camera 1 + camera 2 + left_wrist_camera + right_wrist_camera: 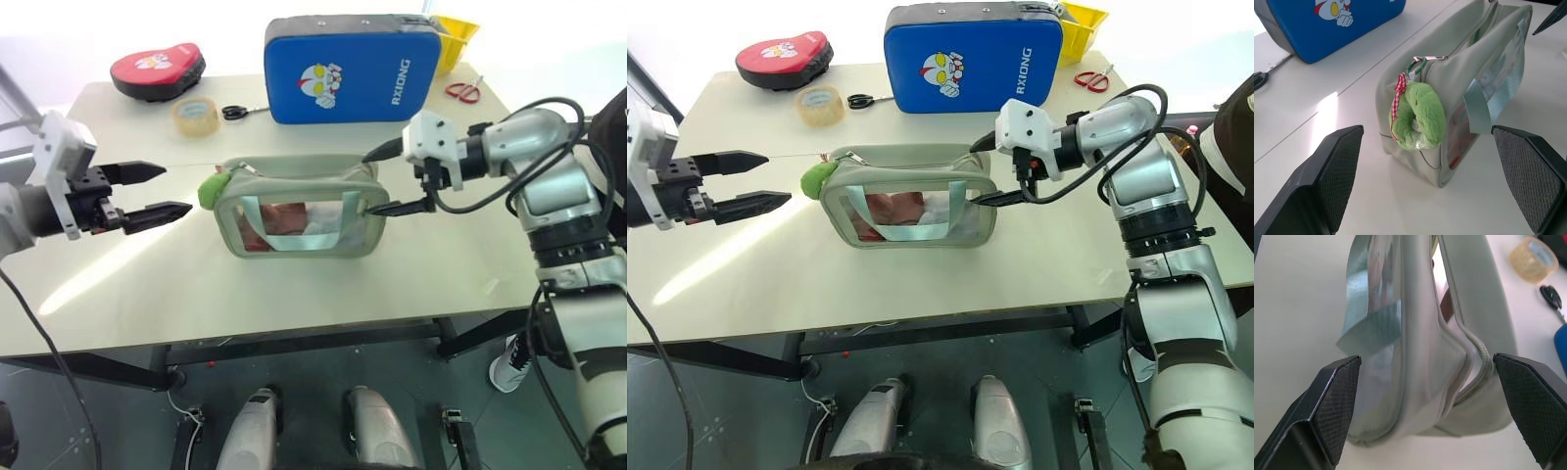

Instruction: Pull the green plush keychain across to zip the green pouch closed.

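Note:
The green pouch [294,211] stands mid-table with its clear window facing me, and its top zipper gapes along its length. At the pouch's left end, the green plush keychain [210,190] hangs from the zipper pull, fuzzy lime with a red checked ribbon [1420,115]. My left gripper [174,188] is open and level, just left of the keychain with a small gap to it. My right gripper [370,184] is open at the pouch's right end, one finger on each side of that end [1449,357], holding nothing.
Behind the pouch stands a blue padded case [348,69]. A tape roll [194,116] and black scissors [235,112] lie at the back left, with a red pad [157,69] beyond them. Red scissors [465,91] and a yellow bin [453,39] are at the back right.

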### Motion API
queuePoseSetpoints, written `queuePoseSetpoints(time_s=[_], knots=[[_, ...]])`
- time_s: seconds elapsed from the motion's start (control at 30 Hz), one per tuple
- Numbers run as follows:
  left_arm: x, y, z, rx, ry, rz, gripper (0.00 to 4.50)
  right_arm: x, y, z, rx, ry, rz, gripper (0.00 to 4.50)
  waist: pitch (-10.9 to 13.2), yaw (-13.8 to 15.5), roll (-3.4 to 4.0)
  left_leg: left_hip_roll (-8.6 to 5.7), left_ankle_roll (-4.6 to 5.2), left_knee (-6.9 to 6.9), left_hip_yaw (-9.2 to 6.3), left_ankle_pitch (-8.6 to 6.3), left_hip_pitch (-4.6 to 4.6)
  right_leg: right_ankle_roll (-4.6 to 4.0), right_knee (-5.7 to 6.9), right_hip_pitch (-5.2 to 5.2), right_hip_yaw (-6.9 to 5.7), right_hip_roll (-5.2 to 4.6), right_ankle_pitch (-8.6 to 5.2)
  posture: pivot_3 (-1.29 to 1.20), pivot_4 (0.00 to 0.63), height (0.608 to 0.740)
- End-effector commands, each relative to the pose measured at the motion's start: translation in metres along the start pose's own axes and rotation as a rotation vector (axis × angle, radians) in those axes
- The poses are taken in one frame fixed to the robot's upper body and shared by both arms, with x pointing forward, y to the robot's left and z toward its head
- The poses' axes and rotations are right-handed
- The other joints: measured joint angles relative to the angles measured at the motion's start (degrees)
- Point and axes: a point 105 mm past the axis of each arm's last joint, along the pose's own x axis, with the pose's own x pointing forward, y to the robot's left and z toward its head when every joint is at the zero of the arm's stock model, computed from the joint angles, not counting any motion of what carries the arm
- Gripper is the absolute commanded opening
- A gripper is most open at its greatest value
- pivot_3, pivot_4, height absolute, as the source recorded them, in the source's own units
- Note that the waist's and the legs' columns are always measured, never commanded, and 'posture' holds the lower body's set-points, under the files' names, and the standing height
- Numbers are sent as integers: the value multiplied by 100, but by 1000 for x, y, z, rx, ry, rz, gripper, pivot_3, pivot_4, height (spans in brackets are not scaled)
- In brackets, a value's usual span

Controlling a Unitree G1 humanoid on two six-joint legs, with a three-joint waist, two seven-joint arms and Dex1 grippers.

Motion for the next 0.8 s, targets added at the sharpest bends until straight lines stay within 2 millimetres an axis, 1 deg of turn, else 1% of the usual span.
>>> queuePoseSetpoints(time_s=[0.03, 0.07, 0.17, 0.3, 0.47, 0.57, 0.7, 0.77, 0.8], knots=[[-4, 2, 13, 51, -24, 5, 4500, -11, -2, 11, -25, -30, -31, 3924, 0, -4, 0, 0, 0, 0, 0, 0, 0, 0, 0, 0, 0, 0, 0, 0, 150, 740], [-3, 2, 14, 51, -24, 4, 4500, -11, -2, 12, -20, -32, -35, 3671, 0, -5, 0, 0, 0, 0, 0, 0, 0, 0, 0, 0, 0, 0, 0, 0, 150, 740], [0, 2, 14, 54, -25, -8, 4500, -8, 0, 11, -9, -38, -41, 2041, 0, 0, 0, 0, 0, 0, 0, 0, 0, 0, 0, 0, 0, 0, 0, 0, 150, 740], [5, 1, 12, 58, -18, -28, 4500, -4, -3, 10, -4, -47, -64, 40, 0, 2, 0, 0, 0, 2, 0, 0, 0, 0, -1, 2, 0, 0, 0, 0, 150, 740], [18, -2, 4, 54, -7, -59, 4500, -3, -5, 10, -6, -51, -86, 40, 0, 4, 0, 0, 0, 2, 0, 0, 0, 0, -1, 2, -1, 0, 0, 0, 150, 740], [28, -1, -5, 63, 14, -61, 4500, -2, -4, 10, -8, -52, -84, 40, 0, 0, 0, 0, 0, 2, 0, 0, 0, 0, 0, 2, -1, 1, 0, 0, 150, 740], [41, 6, -15, 59, 18, -39, 4500, -1, -3, 10, -8, -56, -81, 40, 0, 0, 0, 0, 0, 2, 0, 0, 0, 1, 1, 2, -1, 2, 0, 0, 150, 740], [46, 11, -15, 49, 1, -21, 4500, -1, -3, 10, -10, -56, -81, 40, 0, 2, 0, 0, 0, 3, 0, 0, 0, 1, 1, 1, -1, 2, 0, 0, 150, 740], [49, 13, -17, 49, 5, -14, 4238, 0, -3, 10, -10, -57, -81, 13, 0, 0, 0, 0, 0, 3, 0, 0, 0, 1, 1, 1, -1, 2, 0, 0, 150, 740]])
